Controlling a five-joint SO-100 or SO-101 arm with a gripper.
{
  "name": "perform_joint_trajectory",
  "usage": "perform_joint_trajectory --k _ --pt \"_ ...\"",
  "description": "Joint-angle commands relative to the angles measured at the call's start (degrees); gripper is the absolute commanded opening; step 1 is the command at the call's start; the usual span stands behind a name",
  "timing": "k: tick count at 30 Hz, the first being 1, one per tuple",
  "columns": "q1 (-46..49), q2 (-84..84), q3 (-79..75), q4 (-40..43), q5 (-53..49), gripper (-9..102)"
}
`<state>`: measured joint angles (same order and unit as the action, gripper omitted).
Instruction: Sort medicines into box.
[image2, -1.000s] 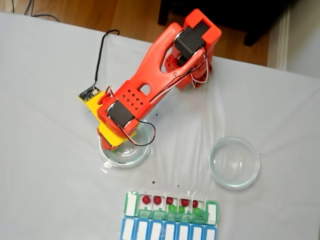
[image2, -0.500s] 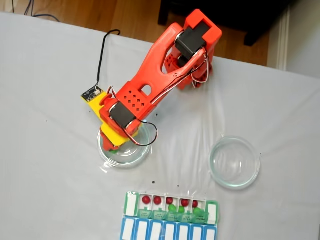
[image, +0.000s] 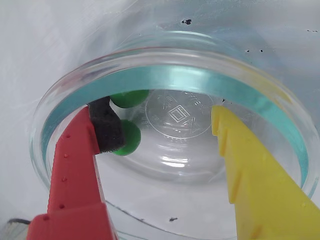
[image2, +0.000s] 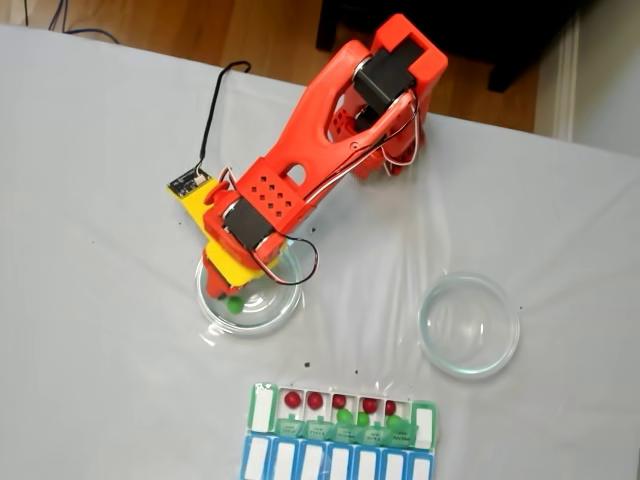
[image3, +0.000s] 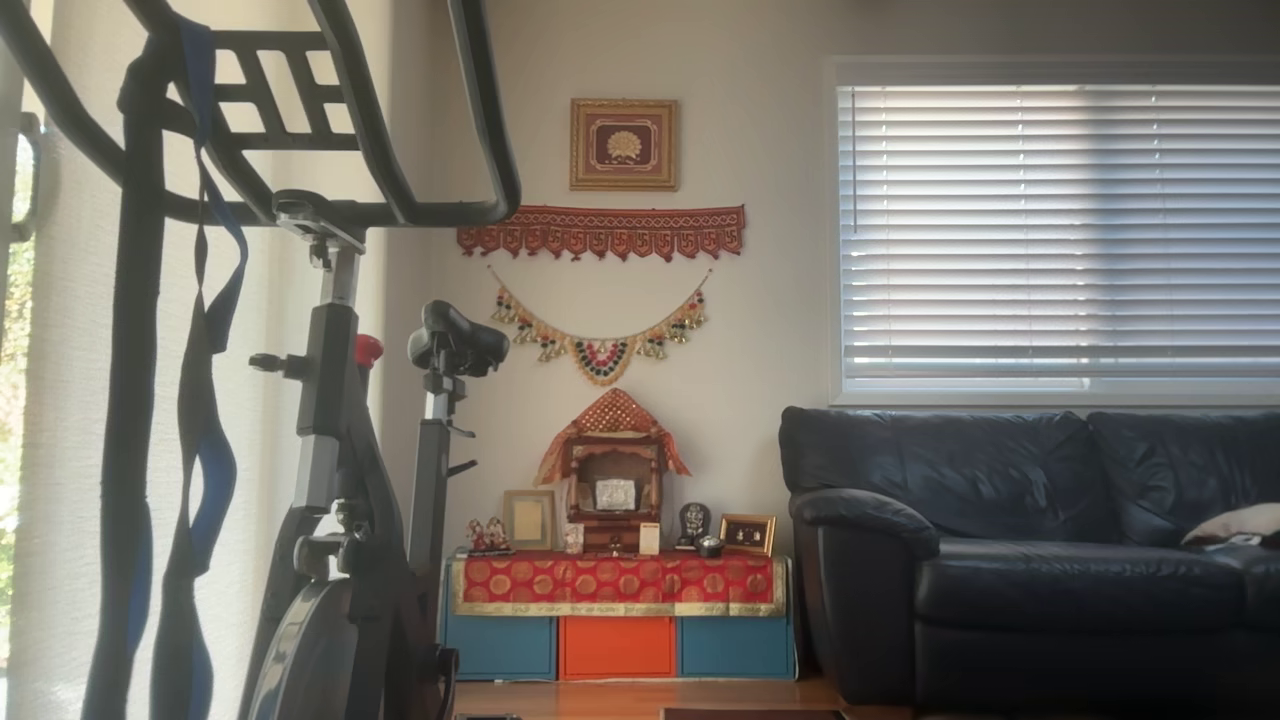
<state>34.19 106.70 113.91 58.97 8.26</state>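
My gripper hangs open inside a round glass dish, the red finger with its black pad on the left and the yellow finger on the right. Two green medicines lie in the dish: one touches the black pad on its inner side, the other sits just behind it by the wall. In the fixed view the gripper is over the left dish with a green ball showing. The box lies below with its lids open, holding several dark red medicines.
A second glass dish stands to the right in the fixed view. A blue-and-white organiser row lies against the box's near side. The orange arm's base is at the table's far edge, and a black cable runs left of it.
The gripper has shifted a little up and to the right over the left dish, uncovering a green ball beneath it. The box and the right dish are unchanged.
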Motion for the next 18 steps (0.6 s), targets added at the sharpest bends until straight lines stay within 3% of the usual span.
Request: perform_joint_trajectory --k 1,11,18 --pt "0.2 5.8 -0.9 -0.8 -0.4 33" --pt "-1.9 6.9 0.0 -2.9 0.2 34" --pt "-5.4 15.1 8.9 -9.9 -3.8 31"
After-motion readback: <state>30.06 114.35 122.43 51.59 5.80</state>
